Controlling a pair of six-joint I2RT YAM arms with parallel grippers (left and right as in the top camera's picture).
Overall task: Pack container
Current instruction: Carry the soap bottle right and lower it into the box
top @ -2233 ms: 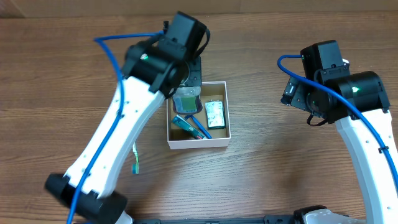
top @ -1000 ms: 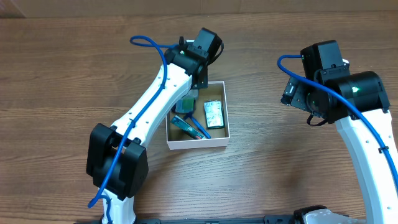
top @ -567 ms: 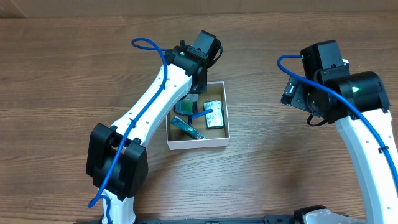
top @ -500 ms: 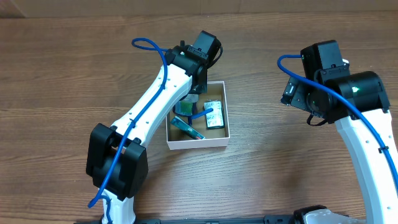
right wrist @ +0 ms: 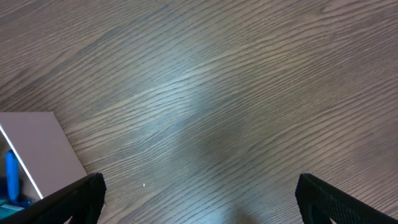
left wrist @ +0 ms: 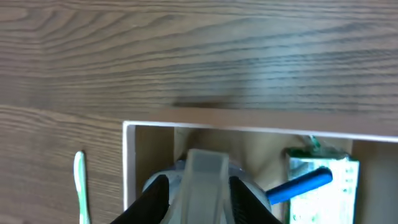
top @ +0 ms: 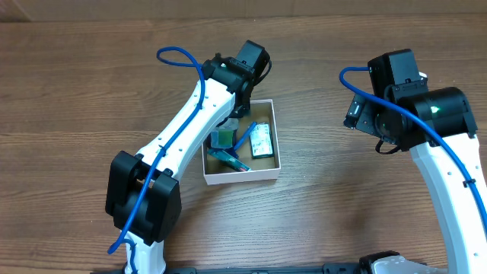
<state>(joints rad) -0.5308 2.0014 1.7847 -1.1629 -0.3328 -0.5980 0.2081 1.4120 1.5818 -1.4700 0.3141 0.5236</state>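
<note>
- Left gripper (left wrist: 200, 190): jaws open to about a third of their span and loosened around the small clear bottle (left wrist: 205, 169). A black finger (left wrist: 157, 194) sits beside each shoulder, with the cap sticking up between them.
- The bottle holds green liquid and stands upright inside the container (top: 242, 176), in its far-left corner, just beside the left wall.
- Container: a shallow square box with white walls and a brown floor. It sits on the wooden table (top: 76, 114) around mid-table, under the left arm's wrist. The left wrist view looks straight down over its far wall.
- Also in the container:
  - A blue stick (top: 243, 139) lies tilted, one end against the bottle side and the other over the packet (top: 263, 141).
  - The packet lies flat along the right wall.
  - A teal item (top: 230, 158) lies at the near-left, below the bottle. I can't tell whether it touches the bottle.
- A thin white stick (left wrist: 79, 186) with a green tint lies on the table just outside the container's left wall, apart from it.
- Right gripper (right wrist: 199, 185): released, fingers spread to the frame corners with nothing between them, only bare wood below.
- It hangs well apart from the container, off to the right. One white corner of the container shows at the left edge of the right wrist view.
</note>
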